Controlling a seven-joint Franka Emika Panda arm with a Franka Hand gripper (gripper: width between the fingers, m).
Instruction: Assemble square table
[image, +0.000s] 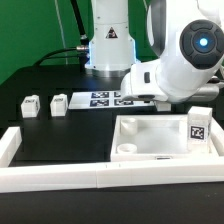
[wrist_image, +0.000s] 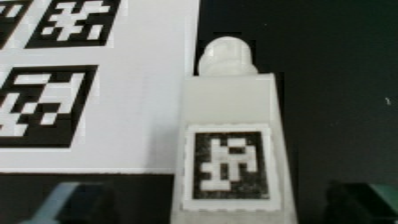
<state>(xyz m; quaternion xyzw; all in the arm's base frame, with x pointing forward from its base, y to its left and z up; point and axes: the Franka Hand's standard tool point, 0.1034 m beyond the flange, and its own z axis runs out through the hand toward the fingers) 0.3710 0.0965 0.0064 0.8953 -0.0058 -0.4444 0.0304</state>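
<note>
The claw (wrist_image: 217, 207) gapes released; 1 leg (wrist_image: 228, 120) lies between its fingers, untouched.

The marker board (image: 103, 99) lies flat on the black table (image: 60, 135).

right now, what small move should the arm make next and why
Probably close the end effector on the small white tagged plastic leg: its dark fingertips stand open on either side of the leg, with gaps showing.
</note>
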